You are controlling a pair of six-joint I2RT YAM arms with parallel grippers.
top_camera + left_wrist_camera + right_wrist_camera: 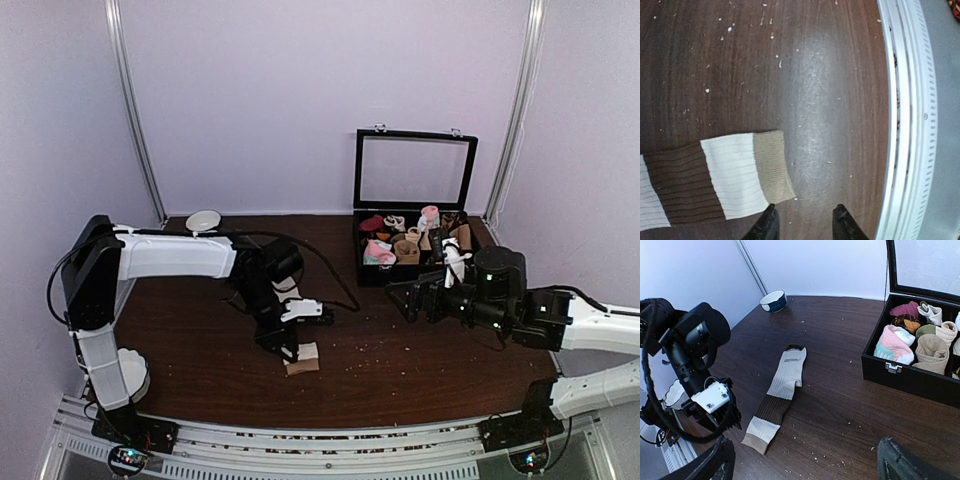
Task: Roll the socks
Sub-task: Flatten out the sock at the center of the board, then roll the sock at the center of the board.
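Observation:
The socks (782,390) lie flat on the dark wooden table as one long strip with a cream foot, a brown band, a white band and a tan cuff. I cannot tell whether two are stacked. The cuff end (771,167) points to the near table edge and shows as a small tan patch (303,358) in the top view. My left gripper (805,209) hangs just past that cuff, open, with bare table between its fingers. It touches nothing. My right gripper (405,297) hovers open and empty in front of the box.
A black box (900,377) with its lid raised holds several rolled socks at the back right. A small bowl (203,220) stands at the back left. The metal rail (910,125) of the near table edge runs close to the left gripper. Crumbs dot the table.

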